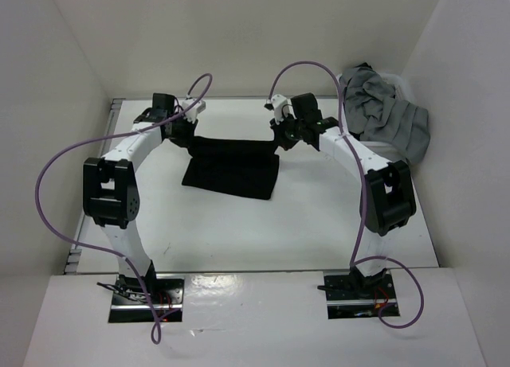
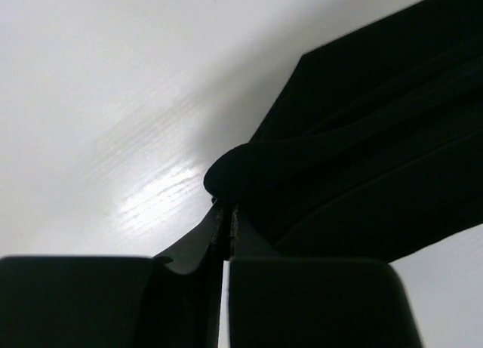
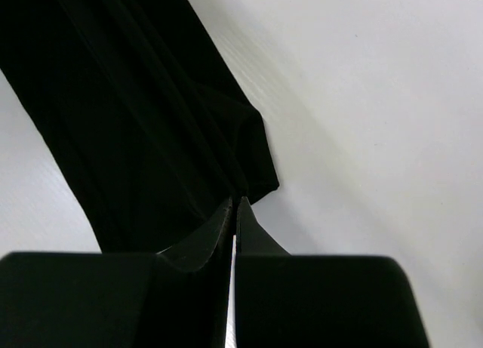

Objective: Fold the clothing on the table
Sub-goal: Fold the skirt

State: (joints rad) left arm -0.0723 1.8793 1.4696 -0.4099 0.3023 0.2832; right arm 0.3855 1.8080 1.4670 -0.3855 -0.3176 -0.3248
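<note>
Black on white, easy to read. The plain black fabric garment (image 1: 233, 168), soft and roughly rectangular, lay on the flat matte white bench (image 1: 263, 232), stretched between the two hands.

Left hand (image 2: 225, 216): clenched, fingers nearly meeting, with a bunched knot of black cloth pinched right at the tips. The rest of the garment ran away from it toward the other hand. Right hand (image 3: 235, 206): likewise clenched, nipping a far corner of the cloth, the fabric hanging off to its inner side in long soft creases.

From above, each hand had one far corner. The far edge ran fairly straight between them, while the near part of the garment rested flat on the bench on the side toward the arm bases. A shadow under the cloth close to each hand suggested the gripped edge was raised a little off the surface, though I could not be sure how far.

Judgement: the matched corner grips were there to keep that edge level and taut, so it could be carried over the resting half without skewing. Fold not yet made.

A heap of grey fabric garments (image 1: 388, 114) sat well apart, out past the right hand's outer side, untouched.
</note>
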